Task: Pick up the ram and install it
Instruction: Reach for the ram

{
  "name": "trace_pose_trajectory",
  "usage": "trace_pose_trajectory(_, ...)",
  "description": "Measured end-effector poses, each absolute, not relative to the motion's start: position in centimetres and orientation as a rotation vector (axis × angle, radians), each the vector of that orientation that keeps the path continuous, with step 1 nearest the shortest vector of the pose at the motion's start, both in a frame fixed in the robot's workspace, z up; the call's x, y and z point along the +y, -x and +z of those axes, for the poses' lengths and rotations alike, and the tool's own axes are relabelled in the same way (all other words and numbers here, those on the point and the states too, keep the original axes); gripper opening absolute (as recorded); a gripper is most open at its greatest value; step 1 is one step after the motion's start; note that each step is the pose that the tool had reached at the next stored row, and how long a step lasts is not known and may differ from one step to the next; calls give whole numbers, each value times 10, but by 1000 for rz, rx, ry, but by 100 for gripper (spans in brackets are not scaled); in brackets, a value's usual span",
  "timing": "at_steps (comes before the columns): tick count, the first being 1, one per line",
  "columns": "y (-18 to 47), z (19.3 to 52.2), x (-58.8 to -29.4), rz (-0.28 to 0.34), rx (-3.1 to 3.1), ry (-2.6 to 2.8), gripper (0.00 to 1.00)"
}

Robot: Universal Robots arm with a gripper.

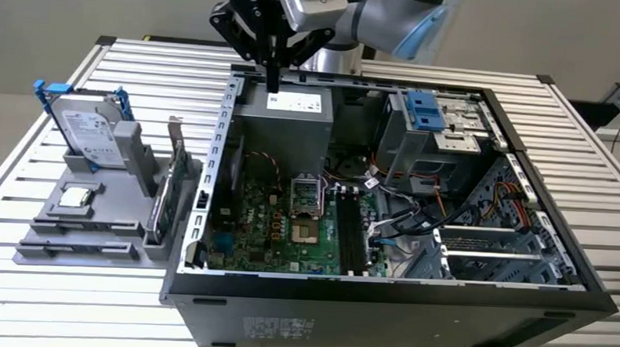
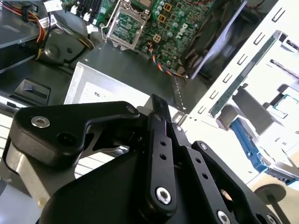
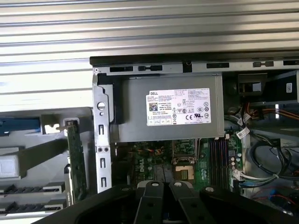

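Currently the gripper (image 1: 275,84) hangs over the rear edge of the open computer case (image 1: 388,318), directly above the power supply (image 1: 283,133). Its 2 fingers (image 2: 158,122) are pressed together with nothing clamped between them; the second wrist view shows them meeting in 1 thin black tip.

Ram: cannot place it with confidence. No blue stick sits in the fingers. 2 candidate spots, neither clear enough to call:
- the memory slots (image 1: 350,230) beside the CPU socket on the motherboard (image 1: 271,219)
- the low grooves of the grey fixture (image 1: 88,230) on the exterior view's left, which also carries the hard drive (image 1: 82,128) and the upright green expansion card (image 1: 167,195)

Both spots lie well apart from the fingertips and lower than them. The slots are deeper inside the case and the fixture is outside its wall.

Judgement: with the fingers empty, the pick reads as not yet made.

Notes for doing it well:
- part the fingers before descending
- grip the stick near mid-length on its flat faces
- keep it upright, without twist
- stay clear of the expansion card and the case wall
- at the slot, line up the notch and press evenly so neither end rides high
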State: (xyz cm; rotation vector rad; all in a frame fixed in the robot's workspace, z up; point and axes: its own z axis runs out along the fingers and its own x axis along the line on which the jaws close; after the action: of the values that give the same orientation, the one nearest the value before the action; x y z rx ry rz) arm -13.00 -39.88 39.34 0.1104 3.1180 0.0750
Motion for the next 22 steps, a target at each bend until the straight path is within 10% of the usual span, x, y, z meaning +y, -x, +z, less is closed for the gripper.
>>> trace_pose_trajectory(22, 154, 393, -399, 75, 3118, -110, 0)
